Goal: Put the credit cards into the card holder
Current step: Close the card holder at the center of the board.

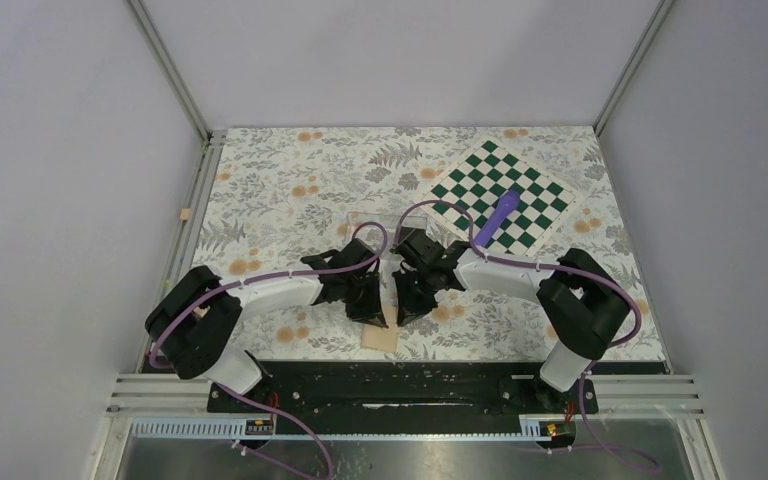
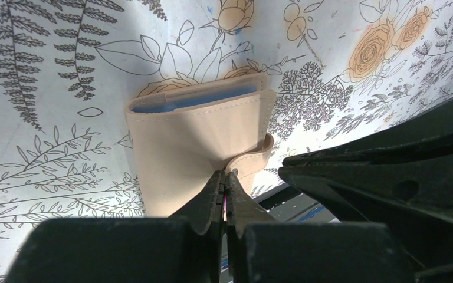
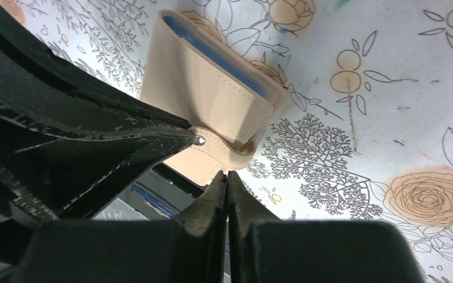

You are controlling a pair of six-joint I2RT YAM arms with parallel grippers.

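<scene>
The tan card holder (image 1: 380, 339) lies folded on the floral cloth near the front edge, with a blue-grey lining showing at its far edge (image 2: 194, 141). Its strap with a silver snap (image 3: 199, 140) curls off one side. My left gripper (image 2: 225, 174) is shut, and its tips rest at the strap by the snap. My right gripper (image 3: 226, 174) is shut and empty, with its tips just off the strap's end. Both grippers meet over the holder in the top view, left (image 1: 375, 312) and right (image 1: 406, 308). No credit card shows on its own.
A clear plastic box (image 1: 372, 222) sits just behind the grippers. A green-and-white chessboard (image 1: 535, 185) with a purple object (image 1: 498, 215) on it lies at the back right. The black base rail (image 1: 400, 385) runs just past the holder at the table's front edge.
</scene>
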